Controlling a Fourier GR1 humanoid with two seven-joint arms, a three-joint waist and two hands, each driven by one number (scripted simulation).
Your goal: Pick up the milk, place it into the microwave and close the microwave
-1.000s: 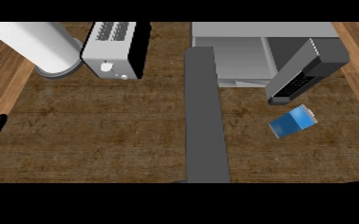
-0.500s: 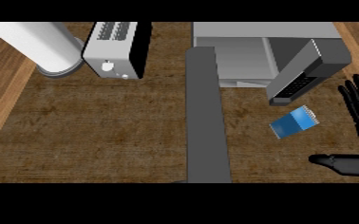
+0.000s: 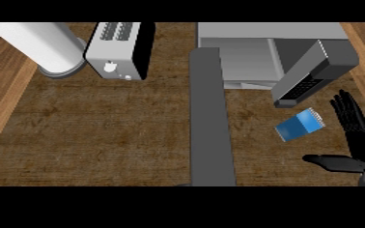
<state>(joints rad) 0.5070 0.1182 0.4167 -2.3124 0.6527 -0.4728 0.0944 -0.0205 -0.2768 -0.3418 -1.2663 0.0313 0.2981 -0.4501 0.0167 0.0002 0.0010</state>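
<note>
The right robot hand [image 3: 351, 135] shows at the right edge of the head view, spread wide and grasping nothing: its fingers [image 3: 347, 111] run straight away from the robot and its thumb [image 3: 329, 161] sticks out toward the middle of the bench [image 3: 107, 135]. The left robot hand shows nowhere.

Just to the left of those straight fingers, in the wide space between them and the thumb but touching neither, lies the milk [image 3: 300, 125], a small blue carton resting slantwise on the bench. Nothing has lifted it; it sits flat on the wood.

To the left of the carton, the microwave door [image 3: 308, 75] stands swung open, its long grey edge reaching out over the bench toward the robot. Behind it is the microwave [image 3: 249, 53], a grey box whose inside looks bare as far as can be seen.

Farther left, past the open door, stand a toaster [image 3: 119, 50] and a white cylinder [image 3: 44, 48], both well apart from the robot hand.

As I judge it, the task has barely begun. The door is already open, which helps, but grasping the milk, carrying it inside and shutting the door all remain.
</note>
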